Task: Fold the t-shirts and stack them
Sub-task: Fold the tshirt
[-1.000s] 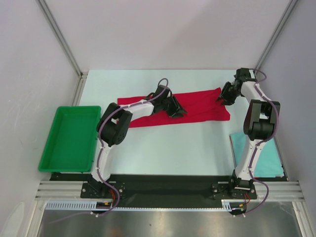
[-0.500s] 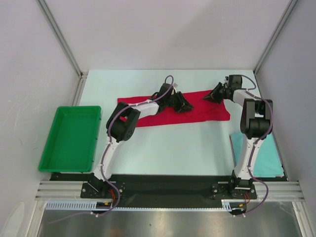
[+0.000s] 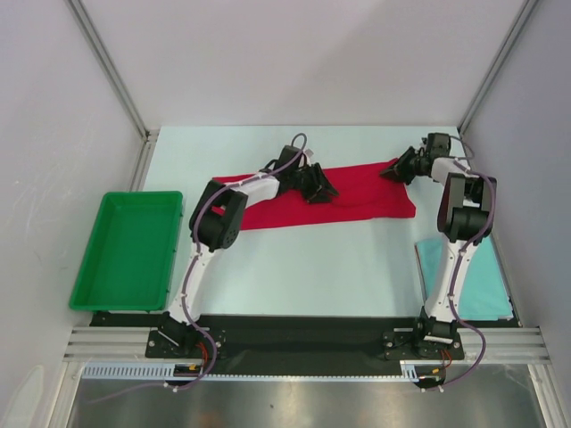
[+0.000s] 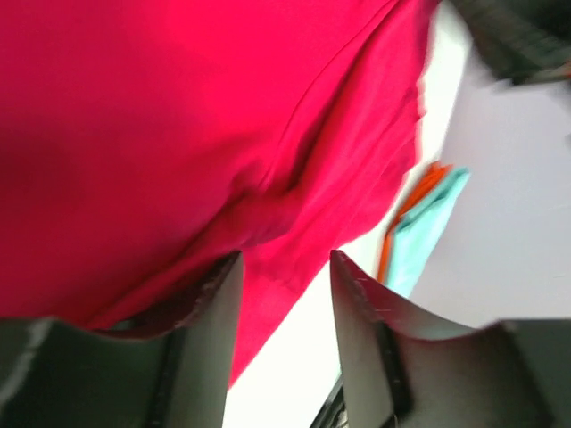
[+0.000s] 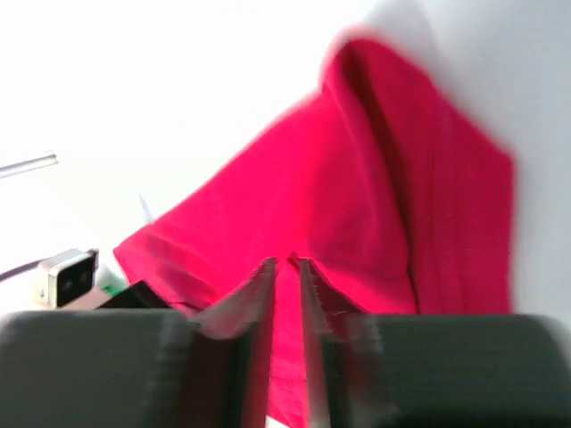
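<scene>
**Now both grippers are on the red shirt at the far side of the table**

Right across the far half of the table [image 3: 303,267] lies the red t-shirt [image 3: 361,194], drawn out into a long band that runs from left to right. The left gripper [image 3: 314,184] sits over its middle. In the left wrist view its two fingers [image 4: 210,348] stand moderately apart. Red cloth fills the view beyond them and shows in the gap, but nothing is clamped between them.

Over at the shirt's far right corner is the right gripper [image 3: 398,168]. From its own wrist camera the jaws are drawn in to a thin slit. Red cloth lies at the tips and shows through the slit. Whether any cloth is actually pinched there, I cannot tell.

Well apart from all this, the teal t-shirt [image 3: 489,283] lies as a flat folded rectangle at the near right of the table, beside the right arm's base and partly hidden by that arm. A green tray [image 3: 89,263] sits off the table's left edge, near the left arm's base.
</scene>
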Tool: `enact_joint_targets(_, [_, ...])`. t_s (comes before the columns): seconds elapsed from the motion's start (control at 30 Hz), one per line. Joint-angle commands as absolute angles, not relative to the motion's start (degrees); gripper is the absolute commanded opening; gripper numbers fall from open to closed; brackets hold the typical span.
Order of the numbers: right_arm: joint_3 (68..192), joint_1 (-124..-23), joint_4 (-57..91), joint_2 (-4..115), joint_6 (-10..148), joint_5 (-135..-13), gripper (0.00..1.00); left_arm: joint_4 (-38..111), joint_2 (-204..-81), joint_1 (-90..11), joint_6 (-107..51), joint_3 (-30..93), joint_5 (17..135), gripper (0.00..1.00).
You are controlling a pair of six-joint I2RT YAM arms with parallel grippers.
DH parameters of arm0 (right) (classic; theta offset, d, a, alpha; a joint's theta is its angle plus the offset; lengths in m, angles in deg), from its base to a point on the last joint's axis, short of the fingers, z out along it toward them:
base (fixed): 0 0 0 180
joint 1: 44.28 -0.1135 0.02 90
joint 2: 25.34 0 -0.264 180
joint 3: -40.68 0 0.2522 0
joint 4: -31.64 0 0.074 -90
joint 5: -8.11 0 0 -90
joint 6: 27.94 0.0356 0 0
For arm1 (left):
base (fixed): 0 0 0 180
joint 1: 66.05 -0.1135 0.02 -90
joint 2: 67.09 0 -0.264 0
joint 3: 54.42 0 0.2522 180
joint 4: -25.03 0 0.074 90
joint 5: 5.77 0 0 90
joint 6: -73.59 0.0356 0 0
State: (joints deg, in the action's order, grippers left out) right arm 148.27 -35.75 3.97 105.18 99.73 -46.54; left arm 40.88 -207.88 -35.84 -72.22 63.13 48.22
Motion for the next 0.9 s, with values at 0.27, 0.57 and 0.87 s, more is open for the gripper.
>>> enact_joint_targets(0.27, [145.3,-35.0,-15.6,87.1,95.0,-56.3,0.58,65.3,-173.4,-38.1,-47.4,47.6,57.9,0.66])
enact_joint_targets(0.57, [120.2,-35.2,-9.4,70.4,100.1,-57.3,0.68,65.5,-151.7,-45.6,-50.2,16.5,69.2,0.63])
enact_joint_targets(0.87, [109.9,-34.4,-4.5,66.6,101.0,-58.9,0.64,61.0,-146.9,-55.1,-57.5,5.5,72.0,0.61])
